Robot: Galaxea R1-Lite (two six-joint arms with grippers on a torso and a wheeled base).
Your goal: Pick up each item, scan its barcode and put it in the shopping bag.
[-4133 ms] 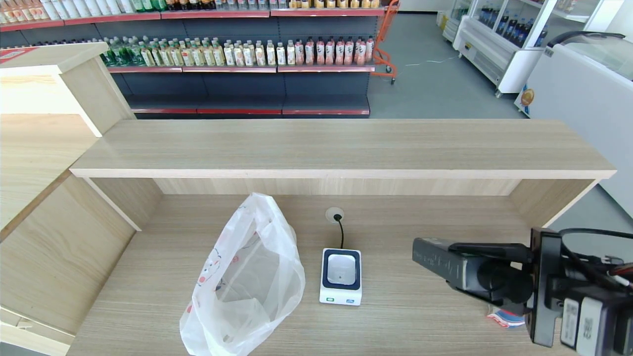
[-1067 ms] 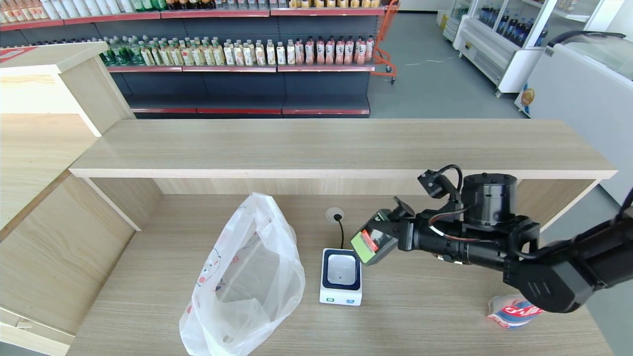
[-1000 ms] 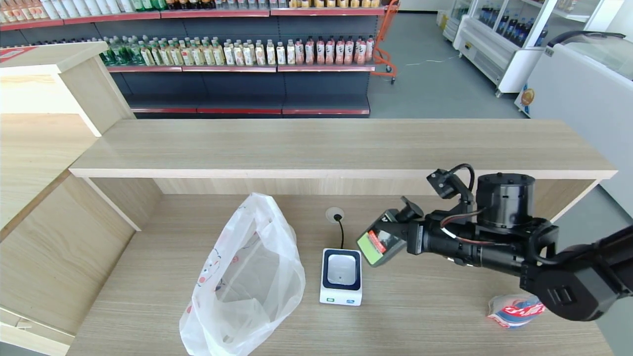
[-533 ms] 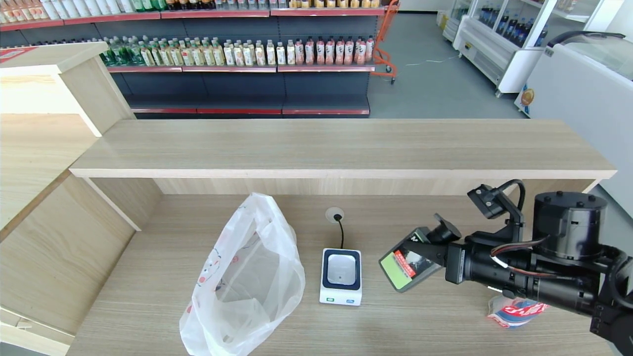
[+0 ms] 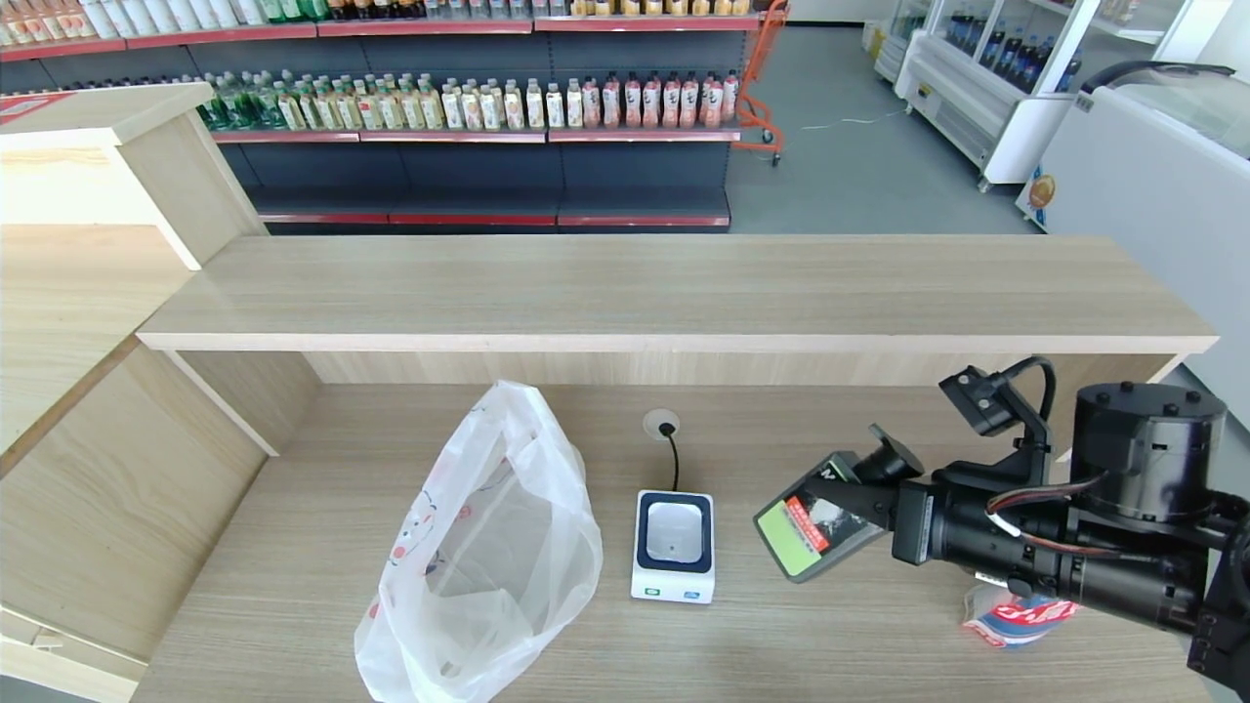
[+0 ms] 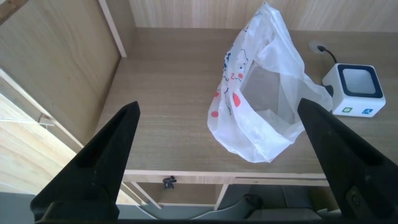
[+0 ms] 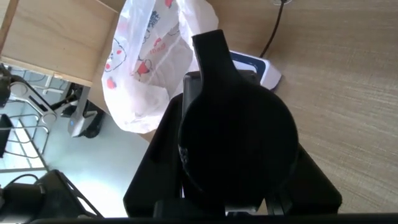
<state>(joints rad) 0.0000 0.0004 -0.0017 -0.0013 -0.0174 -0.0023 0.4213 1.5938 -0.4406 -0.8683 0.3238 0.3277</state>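
On the lower wooden counter (image 5: 840,644), toward the robot's left, a white translucent shopping bag (image 5: 488,557) with red print, slumped upright with its mouth open. Just to the right of it and not touching, a small white scanner (image 5: 672,545) with a dark-framed window facing up, wired by a black cable (image 5: 673,459) to a round grommet (image 5: 661,423) farther back. To the right of the scanner and raised above the counter, a dark box (image 5: 806,527) with a green and red label, tilted, clamped firmly between the fingers of the right gripper (image 5: 854,498); near the scanner but off to the side of its window. Beneath the right arm, close to the counter's front right corner, a red, white and blue packet (image 5: 1016,615) lying on the wood, partly hidden by the arm. Seen from the left wrist, the left gripper (image 6: 217,112) with fingers spread wide, holding nothing, poised above the counter's front left with bag and scanner beyond. Behind the work surface, a raised wooden ledge (image 5: 674,288) running the full width. Beyond that, grey shop floor (image 5: 859,176), long shelves (image 5: 469,195) lined with rows of bottles (image 5: 469,105), an orange trolley (image 5: 767,78) at the shelf's end, a white chest freezer (image 5: 1152,166) and glass-fronted coolers (image 5: 996,59) at far right. At far left, another light wooden counter section (image 5: 59,293).
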